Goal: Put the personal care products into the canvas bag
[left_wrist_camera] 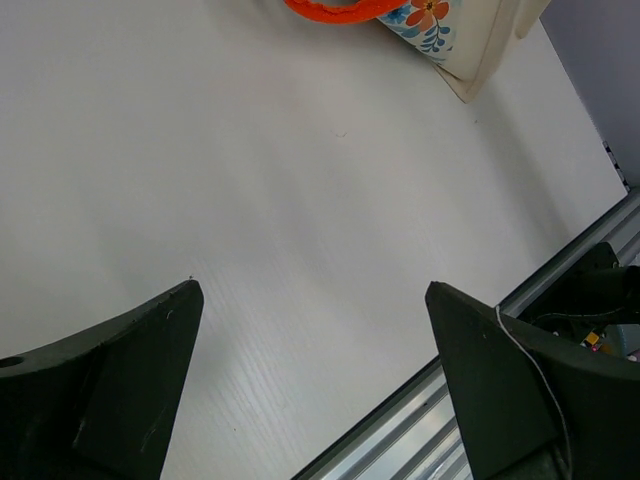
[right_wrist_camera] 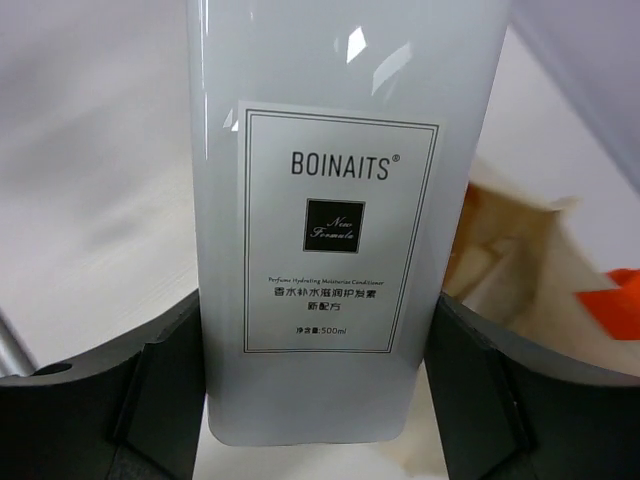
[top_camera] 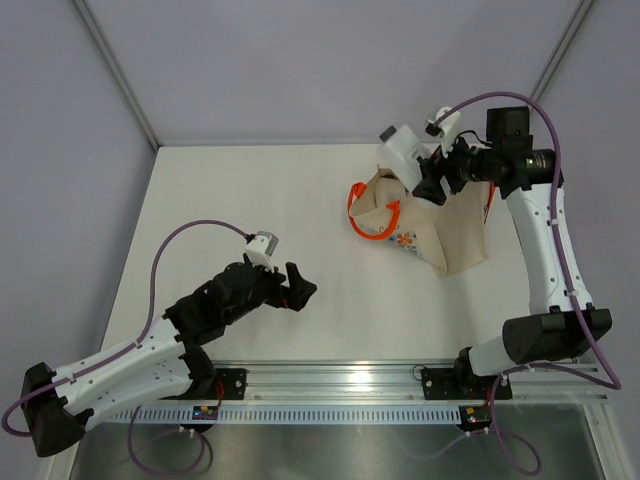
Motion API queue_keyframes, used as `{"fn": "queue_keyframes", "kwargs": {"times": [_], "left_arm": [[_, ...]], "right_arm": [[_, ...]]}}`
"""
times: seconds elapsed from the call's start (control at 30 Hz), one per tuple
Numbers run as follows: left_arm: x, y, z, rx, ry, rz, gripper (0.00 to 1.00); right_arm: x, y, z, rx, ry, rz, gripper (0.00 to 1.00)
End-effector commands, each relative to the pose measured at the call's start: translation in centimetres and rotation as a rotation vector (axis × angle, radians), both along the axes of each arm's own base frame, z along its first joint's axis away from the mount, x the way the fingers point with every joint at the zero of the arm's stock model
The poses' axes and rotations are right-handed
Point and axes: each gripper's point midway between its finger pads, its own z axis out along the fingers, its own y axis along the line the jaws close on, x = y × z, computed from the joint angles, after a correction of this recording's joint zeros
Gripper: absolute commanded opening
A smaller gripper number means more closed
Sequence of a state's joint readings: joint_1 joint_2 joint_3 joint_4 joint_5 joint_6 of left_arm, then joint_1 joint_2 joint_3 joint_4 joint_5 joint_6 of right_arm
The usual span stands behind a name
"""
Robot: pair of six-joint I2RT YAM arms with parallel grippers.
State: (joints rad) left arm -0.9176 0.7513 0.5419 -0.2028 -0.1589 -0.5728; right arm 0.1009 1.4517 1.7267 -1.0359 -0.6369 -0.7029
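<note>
The canvas bag (top_camera: 440, 225), beige with orange handles and a floral print, lies at the back right of the table. My right gripper (top_camera: 432, 178) is shut on the flat white rectangular bottle (top_camera: 402, 152) and holds it in the air over the bag's open mouth. In the right wrist view the bottle (right_wrist_camera: 330, 210) fills the frame between both fingers, with the bag (right_wrist_camera: 520, 270) behind it. My left gripper (top_camera: 300, 290) is open and empty, well above the bare table near the front. The bag's corner (left_wrist_camera: 450, 35) shows at the top of the left wrist view. The other products are out of view.
A metal rail (top_camera: 330, 385) runs along the table's near edge. Grey walls close in the back and sides of the white table (top_camera: 270, 200).
</note>
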Motion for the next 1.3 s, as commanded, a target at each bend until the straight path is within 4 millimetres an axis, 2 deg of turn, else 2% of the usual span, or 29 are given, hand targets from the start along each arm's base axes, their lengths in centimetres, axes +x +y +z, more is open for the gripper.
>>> {"fn": "queue_keyframes", "kwargs": {"times": [0.0,0.07,0.1,0.13,0.17,0.2,0.23,0.27,0.3,0.33,0.37,0.4,0.47,0.5,0.53,0.57,0.6,0.63,0.7,0.73,0.87,1.03,1.1,1.13,1.2,1.23,1.27], "left_arm": [[0.6,0.0,2.1,-0.031,-0.055,0.014,0.99],[0.6,-0.1,2.1,-0.029,-0.059,0.011,0.99],[0.6,-0.1,2.1,-0.029,-0.061,0.011,0.99],[0.6,-0.1,2.1,-0.027,-0.061,0.010,0.99],[0.6,-0.1,2.1,-0.025,-0.062,0.009,0.99],[0.6,-0.2,2.0,-0.022,-0.060,0.004,0.99],[0.6,-0.2,1.9,-0.018,-0.060,0.003,0.99],[0.6,-0.1,1.9,-0.016,-0.062,0.003,0.99],[0.6,-0.1,1.7,-0.013,-0.061,0.001,0.99],[0.6,-0.1,1.7,-0.008,-0.063,-0.001,0.99],[0.6,-0.1,1.6,-0.006,-0.062,-0.003,0.99],[0.5,0.0,1.5,-0.002,-0.063,-0.004,0.99],[0.5,0.0,1.4,0.001,-0.067,-0.007,0.99],[0.5,0.0,1.4,0.002,-0.067,-0.009,0.99],[0.5,0.0,1.3,0.007,-0.068,-0.013,0.99],[0.5,-0.1,1.3,0.006,-0.069,-0.015,0.99],[0.5,-0.2,1.3,0.004,-0.071,-0.018,0.99],[0.5,-0.2,1.1,0.007,-0.070,-0.020,0.99],[0.6,-0.5,1.0,0.004,-0.071,-0.026,0.99],[0.5,-0.5,0.9,0.004,-0.067,-0.030,0.99],[0.4,-0.9,1.1,-0.004,-0.060,-0.045,0.99],[0.2,-0.6,1.3,-0.013,-0.072,-0.047,0.99],[0.1,-0.5,1.3,-0.010,-0.073,-0.049,0.99],[0.1,-0.5,1.2,-0.006,-0.069,-0.049,0.99],[0.1,-0.5,1.3,-0.006,-0.073,-0.047,0.99],[0.1,-0.4,1.3,-0.004,-0.071,-0.046,0.99],[0.2,-0.4,1.4,-0.001,-0.074,-0.042,0.99]], "right_arm": [[6.6,-1.1,4.8,0.069,-0.217,-0.078,0.00],[9.2,-2.3,4.7,0.072,-0.245,-0.153,0.00],[11.2,-3.0,4.8,0.077,-0.282,-0.203,0.00],[12.0,-3.6,4.4,0.075,-0.293,-0.234,0.00],[12.7,-4.0,3.0,0.071,-0.283,-0.265,0.00],[13.6,-4.4,3.4,0.075,-0.325,-0.294,0.00],[13.9,-4.9,2.9,0.075,-0.329,-0.312,0.00],[13.8,-5.1,1.5,0.072,-0.304,-0.315,0.00],[13.5,-5.2,1.2,0.066,-0.300,-0.314,0.00],[12.9,-5.1,-0.2,0.063,-0.267,-0.309,0.00],[12.5,-6.4,-0.7,0.062,-0.259,-0.327,0.00],[11.5,-6.7,-0.2,0.052,-0.279,-0.321,0.00],[9.7,-7.5,-2.1,0.043,-0.221,-0.310,0.00],[8.4,-7.7,-1.2,0.043,-0.243,-0.309,0.00],[7.5,-7.9,-2.7,0.041,-0.209,-0.309,0.00],[6.7,-8.3,-2.8,0.037,-0.222,-0.298,0.00],[5.5,-8.3,-1.8,0.032,-0.260,-0.293,0.00],[4.9,-8.3,-2.9,0.028,-0.244,-0.293,0.00],[3.7,-8.1,-2.5,0.027,-0.265,-0.281,0.00],[3.4,-8.1,-3.2,0.029,-0.248,-0.282,0.00],[3.1,-9.2,-5.0,0.011,-0.190,-0.349,0.00],[3.6,-10.9,-8.4,-0.021,-0.078,-0.448,0.00],[3.8,-11.7,-10.8,-0.064,0.004,-0.474,0.00],[4.2,-12.0,-10.7,-0.075,0.010,-0.477,0.01],[4.4,-12.4,-12.7,-0.112,0.080,-0.472,0.08],[5.0,-12.4,-11.9,-0.114,0.075,-0.464,0.11],[4.7,-12.4,-13.2,-0.140,0.130,-0.436,0.21]]}}
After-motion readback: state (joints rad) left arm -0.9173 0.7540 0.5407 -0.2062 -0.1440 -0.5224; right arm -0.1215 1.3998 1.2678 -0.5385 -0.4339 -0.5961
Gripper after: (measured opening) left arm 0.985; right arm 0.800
